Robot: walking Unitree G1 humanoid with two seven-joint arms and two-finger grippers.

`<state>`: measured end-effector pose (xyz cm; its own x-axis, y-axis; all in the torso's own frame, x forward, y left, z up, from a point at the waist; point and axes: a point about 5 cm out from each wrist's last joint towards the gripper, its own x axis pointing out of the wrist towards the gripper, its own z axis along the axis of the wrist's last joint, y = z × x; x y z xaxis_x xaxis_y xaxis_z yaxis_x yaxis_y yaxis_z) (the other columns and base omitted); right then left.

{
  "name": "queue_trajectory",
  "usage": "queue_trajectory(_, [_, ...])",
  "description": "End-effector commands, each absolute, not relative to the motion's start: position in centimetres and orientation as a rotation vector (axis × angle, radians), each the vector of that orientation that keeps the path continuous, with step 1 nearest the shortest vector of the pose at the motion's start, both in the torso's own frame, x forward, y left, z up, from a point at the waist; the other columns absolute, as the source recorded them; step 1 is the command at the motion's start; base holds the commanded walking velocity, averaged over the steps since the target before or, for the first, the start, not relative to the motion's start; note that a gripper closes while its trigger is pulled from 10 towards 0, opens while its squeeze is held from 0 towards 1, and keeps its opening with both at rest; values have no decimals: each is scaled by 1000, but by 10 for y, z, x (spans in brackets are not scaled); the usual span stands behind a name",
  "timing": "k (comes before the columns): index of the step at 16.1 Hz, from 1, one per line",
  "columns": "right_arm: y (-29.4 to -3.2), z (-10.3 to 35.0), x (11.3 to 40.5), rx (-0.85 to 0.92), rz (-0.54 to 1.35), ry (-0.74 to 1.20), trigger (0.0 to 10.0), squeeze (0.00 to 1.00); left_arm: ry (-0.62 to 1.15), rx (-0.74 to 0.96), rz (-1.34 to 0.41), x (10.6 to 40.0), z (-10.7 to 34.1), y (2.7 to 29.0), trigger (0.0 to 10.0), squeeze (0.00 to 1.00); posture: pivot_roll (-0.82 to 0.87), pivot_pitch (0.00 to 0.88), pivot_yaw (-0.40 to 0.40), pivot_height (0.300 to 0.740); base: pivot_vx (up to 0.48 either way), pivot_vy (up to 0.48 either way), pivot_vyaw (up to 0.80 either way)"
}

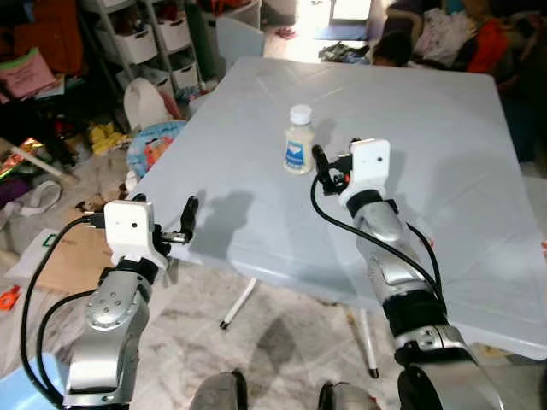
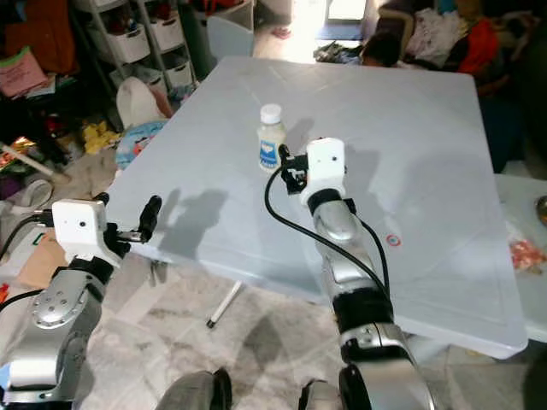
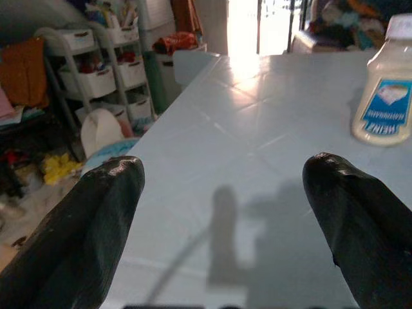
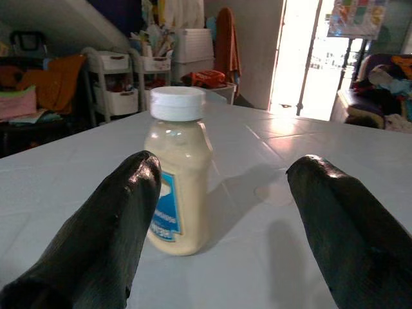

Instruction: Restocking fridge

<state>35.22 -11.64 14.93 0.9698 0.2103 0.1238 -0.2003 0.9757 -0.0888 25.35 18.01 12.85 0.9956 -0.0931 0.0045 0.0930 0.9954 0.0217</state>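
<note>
Mayonnaise bottle (image 1: 298,139) stands upright on the pale tiled table (image 1: 444,162), white cap on top, blue label on its side. It sits in the left half of the table, roughly midway between the near and far edges, well in from the left edge.

Right tool (image 1: 317,162) hovers over the table just on the near side of the bottle, fingers apart, nothing between them. In the right wrist view the bottle stands ahead, partly behind one finger (image 4: 96,251).

Left tool (image 1: 191,215) is at the table's near-left edge, well apart from the bottle, fingers (image 3: 77,238) spread and empty.

White storage shelves (image 1: 154,38) and scattered clutter on the floor lie beyond the table's left edge.
</note>
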Motion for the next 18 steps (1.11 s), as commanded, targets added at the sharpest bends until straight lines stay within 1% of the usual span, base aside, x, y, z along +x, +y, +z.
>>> queue_trajectory(1, [-114, 154, 355, -70, 214, -155, 10000, 0, -6, 33, -96, 252, 132, 182, 10000, 0, 140, 94, 82, 740, 0, 0, 0])
queue_trajectory(6, [-123, 153, 348, -73, 140, -181, 10000, 0, -5, 26, -114, 253, 133, 178, 10000, 0, 124, 86, 83, 740, 0, 0, 0])
queue_trajectory(8, [-128, 142, 335, -36, 102, -155, 10000, 0, -8, 15, -118, 254, 132, 175, 10000, 0, 105, 70, 72, 740, 0, 0, 0])
queue_trajectory(9, [-129, 134, 318, -27, 75, -146, 10000, 0, -9, 1, -130, 255, 130, 171, 10000, 0, 86, 56, 68, 740, 0, 0, 0])
queue_trajectory(11, [-130, 129, 309, -39, 59, -138, 10000, 0, -10, -9, -137, 256, 129, 167, 10000, 0, 75, 44, 63, 740, 0, 0, 0])
queue_trajectory(12, [-136, 126, 300, -47, 2, -127, 10000, 0, -19, -24, -145, 259, 129, 162, 10000, 0, 63, 33, 58, 740, 281, 0, 0])
queue_trajectory(15, [-145, 127, 292, -54, -22, -113, 10000, 0, -28, -45, -145, 262, 128, 157, 10000, 0, 34, 14, 48, 740, 290, 0, 0])
queue_trajectory(16, [-146, 129, 292, -60, -20, -115, 10000, 0, -32, -53, -144, 264, 128, 156, 10000, 0, 24, 23, 47, 740, 300, 0, 0])
queue_trajectory(18, [-148, 136, 293, -90, -15, -128, 10000, 0, -44, -66, -143, 267, 128, 152, 10000, 0, 12, 13, 43, 740, 308, 0, 0])
